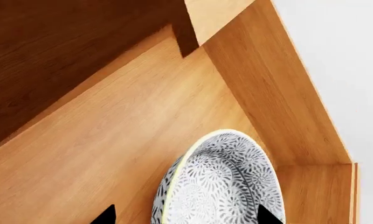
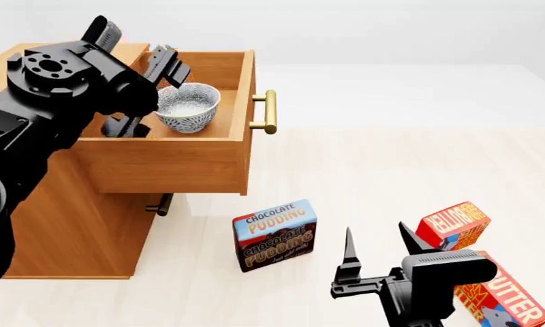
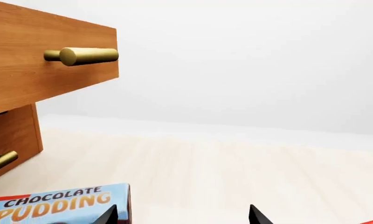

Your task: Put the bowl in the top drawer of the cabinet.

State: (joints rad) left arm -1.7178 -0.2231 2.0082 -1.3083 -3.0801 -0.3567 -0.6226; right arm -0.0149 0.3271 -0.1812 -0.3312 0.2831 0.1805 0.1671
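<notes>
While the head view shows it small, the bowl [image 1: 221, 182] fills the left wrist view.

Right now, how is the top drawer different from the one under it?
The top drawer is pulled far out of the cabinet, while the lower drawer sits pushed in. The top drawer holds the bowl; nothing shows what is inside the lower drawer. The top drawer's handle sticks out in plain sight; the lower drawer's handle shows beneath it. Both are light-brown wood with brass handles.
</notes>
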